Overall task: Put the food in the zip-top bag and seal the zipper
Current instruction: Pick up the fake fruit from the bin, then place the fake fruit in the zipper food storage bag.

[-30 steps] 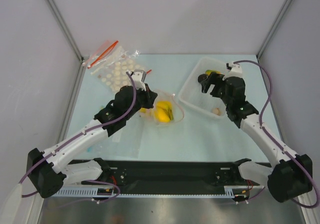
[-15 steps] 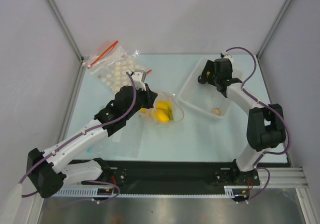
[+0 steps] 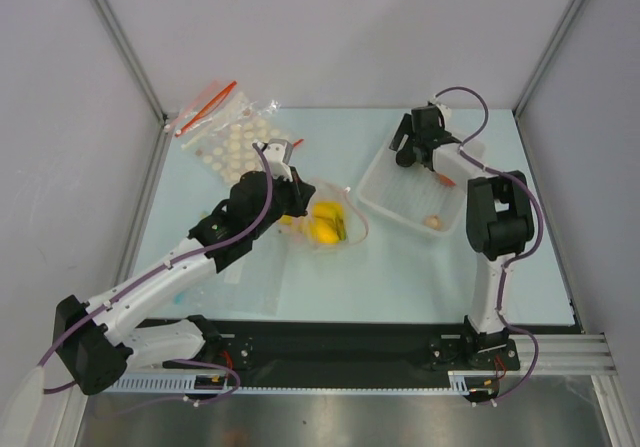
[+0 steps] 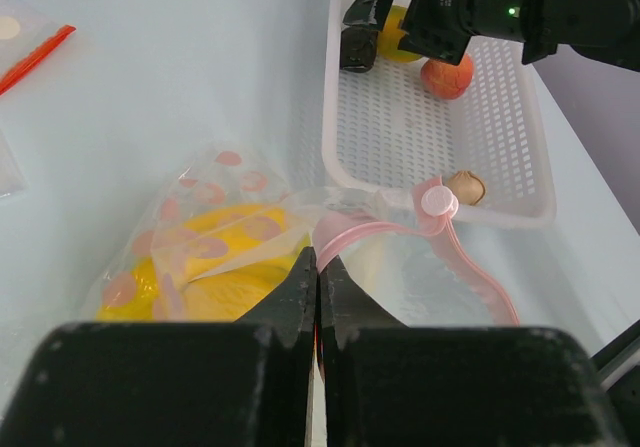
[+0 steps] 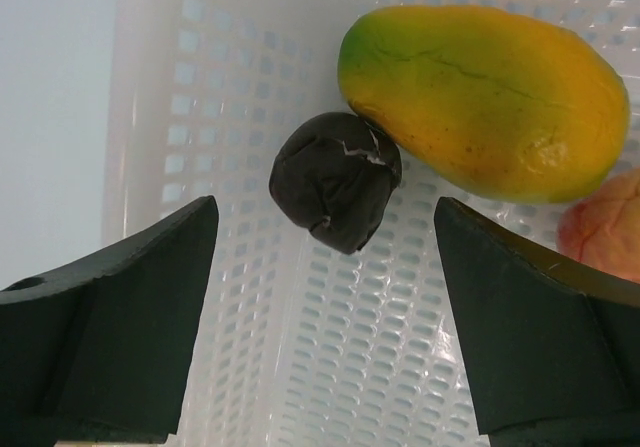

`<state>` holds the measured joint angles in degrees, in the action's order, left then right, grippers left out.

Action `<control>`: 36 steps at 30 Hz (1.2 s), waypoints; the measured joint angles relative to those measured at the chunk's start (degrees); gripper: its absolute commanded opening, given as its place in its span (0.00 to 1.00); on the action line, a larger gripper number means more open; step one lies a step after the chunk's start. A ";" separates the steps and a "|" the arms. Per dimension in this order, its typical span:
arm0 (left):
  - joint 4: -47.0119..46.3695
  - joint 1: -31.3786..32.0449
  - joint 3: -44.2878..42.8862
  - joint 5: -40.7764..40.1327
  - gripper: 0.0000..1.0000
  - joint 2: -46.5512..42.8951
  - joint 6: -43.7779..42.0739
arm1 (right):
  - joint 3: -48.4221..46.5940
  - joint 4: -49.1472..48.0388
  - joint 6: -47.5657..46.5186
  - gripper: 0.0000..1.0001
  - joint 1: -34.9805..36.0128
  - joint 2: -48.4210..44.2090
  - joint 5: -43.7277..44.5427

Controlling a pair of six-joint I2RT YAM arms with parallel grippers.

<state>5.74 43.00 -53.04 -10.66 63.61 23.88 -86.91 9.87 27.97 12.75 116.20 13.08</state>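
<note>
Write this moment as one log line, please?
left gripper: shut on zip-top bag | right gripper: open above dark purple piece in basket

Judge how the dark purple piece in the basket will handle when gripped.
The dark purple piece looks rounded and lumpy, so it may roll or slip sideways if pinched off-centre. Its creased, matte skin probably grips well. The mango lies right beside it and might get nudged.
</note>
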 measured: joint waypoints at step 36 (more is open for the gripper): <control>0.00 0.02 -0.02 0.37 0.01 1.64 0.00 | 21.53 -2.05 -2.93 0.35 12.26 -37.73 -2.89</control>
<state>5.74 43.03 -53.06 -10.28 65.25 23.88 -65.39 7.81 25.04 25.02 78.48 10.20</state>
